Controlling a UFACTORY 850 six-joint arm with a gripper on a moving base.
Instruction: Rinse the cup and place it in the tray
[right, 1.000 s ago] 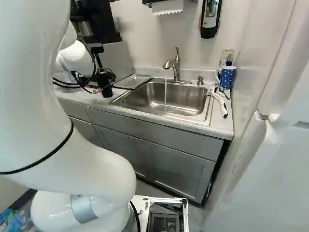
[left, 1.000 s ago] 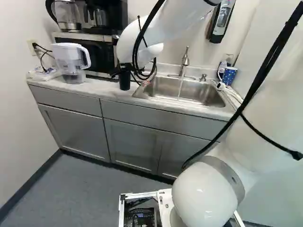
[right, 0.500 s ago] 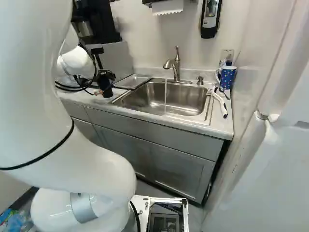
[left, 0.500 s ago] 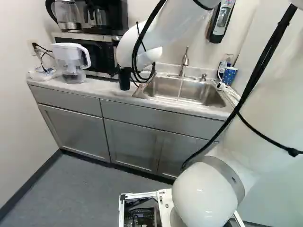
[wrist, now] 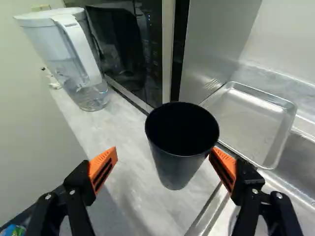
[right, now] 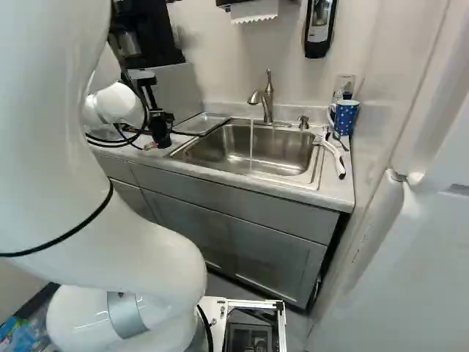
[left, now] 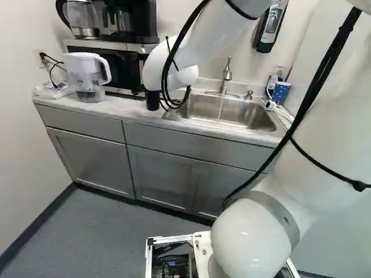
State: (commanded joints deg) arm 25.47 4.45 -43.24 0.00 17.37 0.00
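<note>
A black cup (left: 152, 101) stands upright on the table (left: 128, 109), left of the sink (left: 249, 114), in the left base view. In the right base view, the tool (right: 159, 117) hangs at the cup, left of the sink; water (right: 251, 147) runs into the sink, a metal tray (right: 202, 123) beside it. The wrist view shows the tool (wrist: 163, 151) released, fingers spread either side of the cup, near the sink's rim.

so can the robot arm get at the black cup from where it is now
Probably yes: the gripper is open, the black cup stands upright ahead and nothing visible blocks the way, though one orange pad looks very close to its side.
</note>
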